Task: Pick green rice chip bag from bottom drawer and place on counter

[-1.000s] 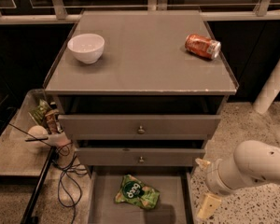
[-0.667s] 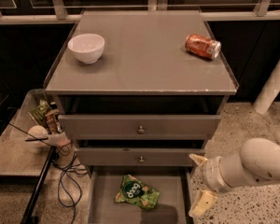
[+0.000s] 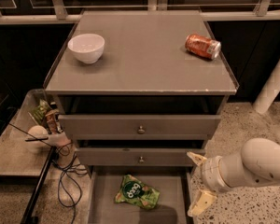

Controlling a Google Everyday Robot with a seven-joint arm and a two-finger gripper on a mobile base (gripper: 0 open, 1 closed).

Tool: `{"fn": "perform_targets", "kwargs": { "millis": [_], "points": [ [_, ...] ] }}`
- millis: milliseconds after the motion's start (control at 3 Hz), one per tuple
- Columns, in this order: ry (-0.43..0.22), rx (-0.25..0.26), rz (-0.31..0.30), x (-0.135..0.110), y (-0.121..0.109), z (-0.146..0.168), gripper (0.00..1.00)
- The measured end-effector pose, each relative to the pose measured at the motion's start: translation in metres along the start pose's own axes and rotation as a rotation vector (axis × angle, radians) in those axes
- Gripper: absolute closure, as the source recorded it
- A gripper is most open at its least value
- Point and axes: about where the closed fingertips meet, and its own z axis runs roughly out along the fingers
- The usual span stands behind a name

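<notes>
by btm drawer (image 3: 102,197) — gripper (image 3: 198,181) open, edged closer; chip bag (image 3: 136,192) unmoved

Gripper (image 3: 196,181) edged left, now at bottom drawer's (image 3: 105,204) right edge.

White arm (image 3: 256,164) entering from lower right, gripper (image 3: 192,185) pointing left, 2 fingers (image 3: 199,203) spread apart

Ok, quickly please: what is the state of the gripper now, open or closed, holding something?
Gripper: jaws open, holding nothing, beside the right edge of the shallow grey bottom drawer; the crinkled light-green rice chip bag lies inside it, untouched.
</notes>
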Motion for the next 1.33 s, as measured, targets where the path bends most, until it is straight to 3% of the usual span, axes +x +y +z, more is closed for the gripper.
{"fn": "perform_targets", "kwargs": {
  "millis": [333,667,1333],
  "points": [
    [-0.001,-0.018,-0.011,-0.004,0.003,0.011,0.0],
    [-0.05,-0.045,-0.022,-0.015,0.008,0.044,0.0],
    [-0.21,-0.064,0.03,-0.016,0.012,0.134,0.0]
  ]
}}
